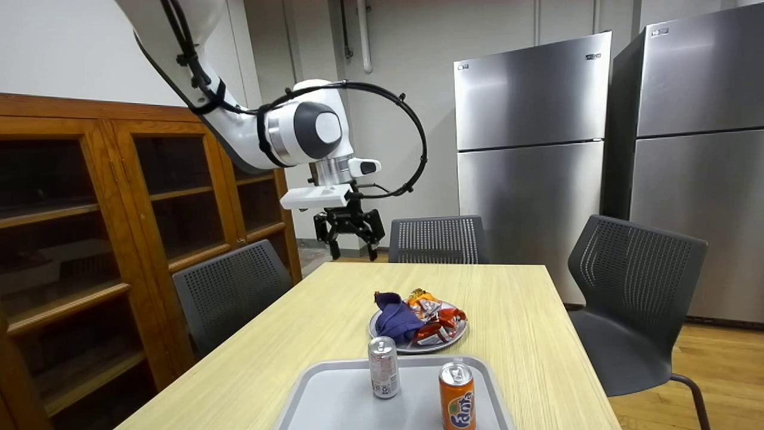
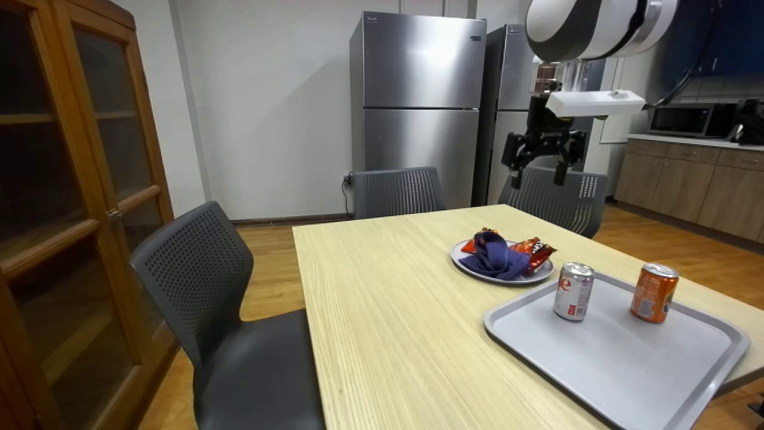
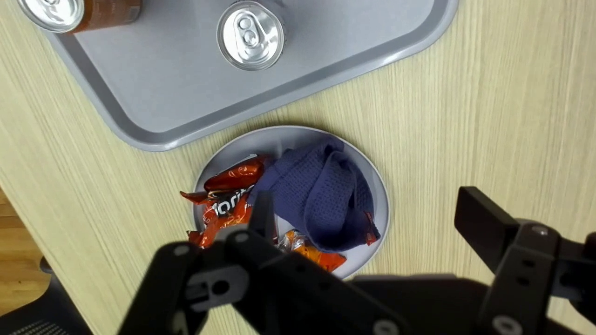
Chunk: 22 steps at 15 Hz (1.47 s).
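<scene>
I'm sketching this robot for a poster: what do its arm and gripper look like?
The arm is white and rounded, with dark grey patches and black cables strapped along it. The gripper is black and angular, with two jointed fingers.

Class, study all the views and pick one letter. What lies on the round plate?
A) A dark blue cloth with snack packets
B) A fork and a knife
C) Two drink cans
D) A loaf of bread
A: the wrist view looks down on the plate, which holds a dark blue cloth, a red snack bag and an orange packet, while the silver can and the orange can stand on the tray.
</scene>
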Each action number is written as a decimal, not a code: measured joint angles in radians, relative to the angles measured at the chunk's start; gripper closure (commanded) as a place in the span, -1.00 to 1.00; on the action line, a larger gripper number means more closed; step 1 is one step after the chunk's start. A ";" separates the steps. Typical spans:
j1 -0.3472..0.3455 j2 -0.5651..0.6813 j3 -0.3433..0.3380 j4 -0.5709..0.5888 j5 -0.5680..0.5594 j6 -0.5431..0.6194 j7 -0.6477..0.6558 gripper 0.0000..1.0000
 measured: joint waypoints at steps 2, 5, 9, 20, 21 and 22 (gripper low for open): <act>0.000 0.047 0.000 0.004 -0.012 0.051 0.000 -1.00; 0.000 0.113 -0.002 0.017 -0.034 0.126 0.004 -1.00; 0.003 0.187 -0.013 0.042 -0.071 0.208 0.019 -1.00; 0.042 0.376 -0.065 0.149 -0.091 0.312 0.029 -1.00; 0.044 0.395 -0.066 0.164 -0.091 0.313 0.029 -1.00; 0.046 0.415 -0.067 0.179 -0.091 0.313 0.029 -1.00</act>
